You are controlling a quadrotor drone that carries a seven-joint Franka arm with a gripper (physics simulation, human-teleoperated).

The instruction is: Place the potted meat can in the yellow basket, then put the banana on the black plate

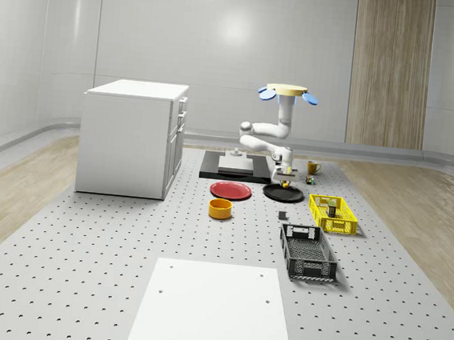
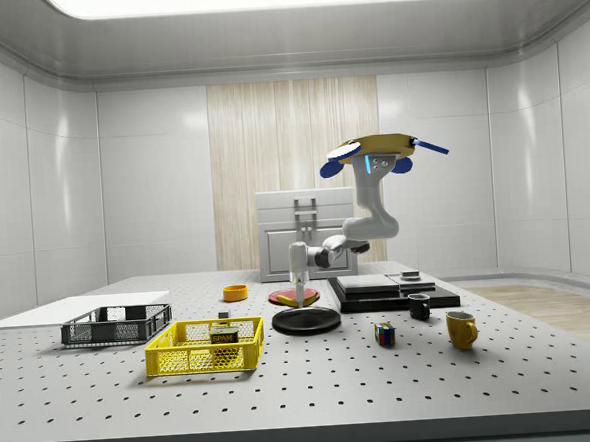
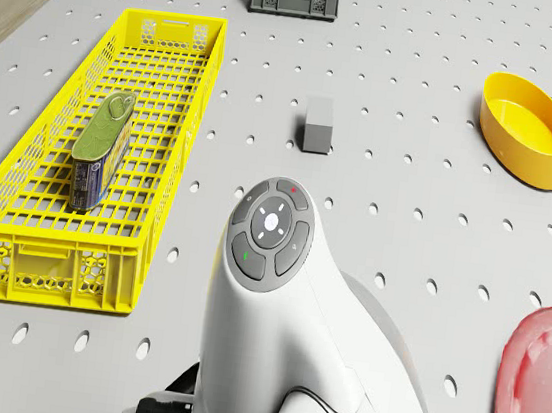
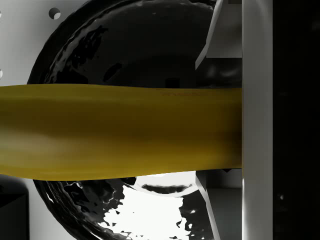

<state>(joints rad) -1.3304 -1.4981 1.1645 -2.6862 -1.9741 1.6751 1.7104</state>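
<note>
Banana [image 4: 120, 131] is right up against the wrist camera, running straight across between the fingers [image 4: 257, 120] of the gripper [image 1: 285, 178], so it's clamped on the fruit. Behind it sits the glossy black plate [image 4: 140, 45], so the banana hangs just above the plate; I can't tell if it's touching yet.

Side view has the gripper pointing straight down over the plate [image 2: 306, 321], with a bit of yellow at the tips.

Next out, on the whole-scene view's right of the plate, the yellow basket [image 1: 334, 214] already has the can [image 3: 101, 149] in it, standing upright on the mesh floor [image 3: 18, 175]. A small grey block [image 3: 317, 124] sits on the table between the basket and the orange bowl [image 3: 525, 130], and a dark grey crate [image 1: 307, 252] lies past the basket's end.

A red plate [image 1: 231, 190] is just beside the black one.

Farther back, the drone [image 1: 288, 92] hovers above the far side of the table, arm bent down toward the plate, with a white cabinet [image 1: 132, 137] off to the whole-scene view's left.
</note>
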